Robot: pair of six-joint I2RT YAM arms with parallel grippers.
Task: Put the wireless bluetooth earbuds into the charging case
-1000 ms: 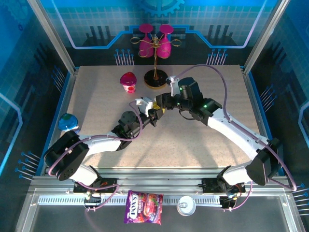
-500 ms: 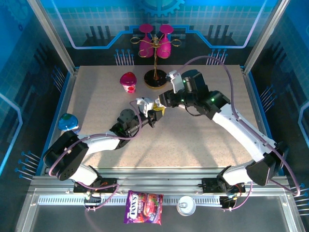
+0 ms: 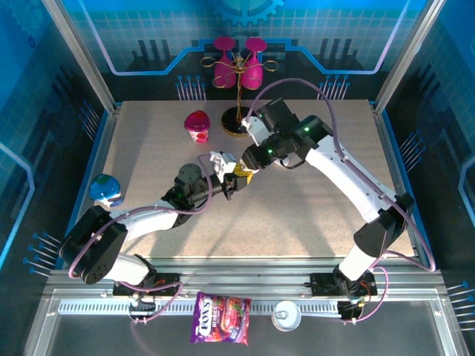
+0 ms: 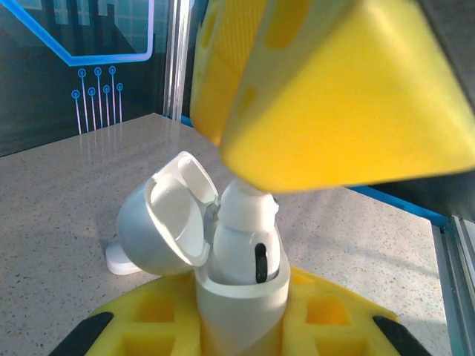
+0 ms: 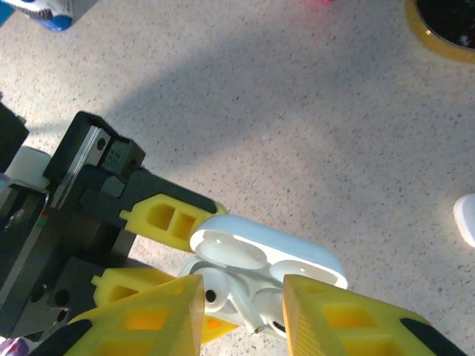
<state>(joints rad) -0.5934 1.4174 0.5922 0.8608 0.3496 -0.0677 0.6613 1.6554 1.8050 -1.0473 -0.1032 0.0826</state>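
Left wrist view: the left gripper [image 4: 241,337] clamps the smooth, rounded white case [image 4: 241,300], lid [image 4: 167,222] open. Right wrist view reveals the right gripper [image 5: 241,295] open over a glossy earbud [image 5: 223,293] in the case.

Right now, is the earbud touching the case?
Touching. Left wrist view: the earbud sits partway down inside the open case, with no gap at the rim.

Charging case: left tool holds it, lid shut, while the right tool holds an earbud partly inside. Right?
No, the lid is open, as the left wrist view shows. The left tool does hold the charging case while the right tool is open over an earbud partly inside.
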